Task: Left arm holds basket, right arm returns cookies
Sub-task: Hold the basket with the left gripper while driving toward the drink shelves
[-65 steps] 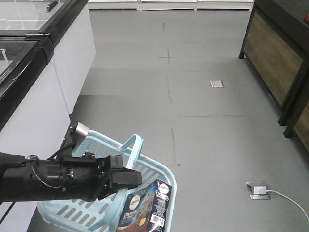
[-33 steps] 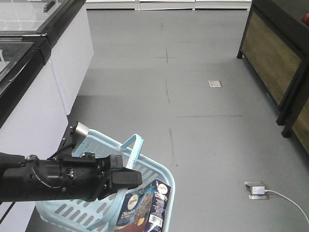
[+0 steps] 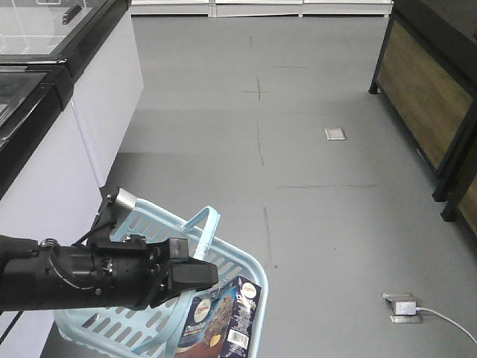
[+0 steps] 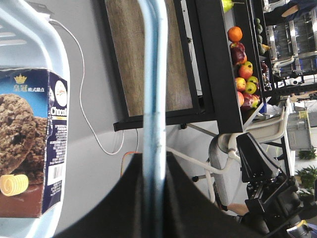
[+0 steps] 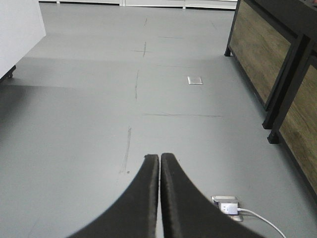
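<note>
Front view, lower left: my L gripper (image 3: 190, 274) is clamped on the flat loop handle of the pale blue basket (image 3: 238, 253). The cookies (image 3: 223, 321), a navy carton, stand on end in the basket's lower-right corner. Long axis is tilted, top toward upper right, barcode low.

Only the L wrist view makes the print readable: crown mark, round logo, "Choco…" cut off beside a pictured cookie. There the handle runs top to btm, pinched in my jaws, w/ a fruit shelf (image 4: 245, 64) upper right.

Only the R wrist view shows my R gripper (image 5: 159, 157): fingers pressed together, holding nothing, above grey floor (image 5: 74, 99), w/ a floor socket (image 5: 228, 206) lower right.
</note>
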Tool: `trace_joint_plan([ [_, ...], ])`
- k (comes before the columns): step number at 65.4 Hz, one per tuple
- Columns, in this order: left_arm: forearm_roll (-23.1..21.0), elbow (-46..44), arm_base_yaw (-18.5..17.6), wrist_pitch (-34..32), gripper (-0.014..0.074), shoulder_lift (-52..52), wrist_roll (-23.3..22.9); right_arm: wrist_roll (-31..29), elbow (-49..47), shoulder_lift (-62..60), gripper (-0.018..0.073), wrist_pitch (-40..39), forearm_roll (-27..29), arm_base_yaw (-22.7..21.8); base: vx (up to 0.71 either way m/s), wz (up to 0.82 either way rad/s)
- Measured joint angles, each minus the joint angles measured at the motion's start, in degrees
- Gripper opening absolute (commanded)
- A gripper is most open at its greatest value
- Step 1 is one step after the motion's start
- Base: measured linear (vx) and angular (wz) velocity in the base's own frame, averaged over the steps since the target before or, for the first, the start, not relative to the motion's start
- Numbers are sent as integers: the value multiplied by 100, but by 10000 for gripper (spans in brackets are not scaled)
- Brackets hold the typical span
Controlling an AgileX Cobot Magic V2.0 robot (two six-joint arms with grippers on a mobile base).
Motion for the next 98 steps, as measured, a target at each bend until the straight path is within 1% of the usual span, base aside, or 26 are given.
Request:
trace_joint_plan([
  [34, 0, 0, 0, 2, -8, 0, 0, 0, 0, 0, -3, 0, 0, 0, 16, -6],
  [98, 0, 0, 0, -9, -8, 0, 1, 0, 0, 0, -3, 0, 0, 0, 25, -1],
])
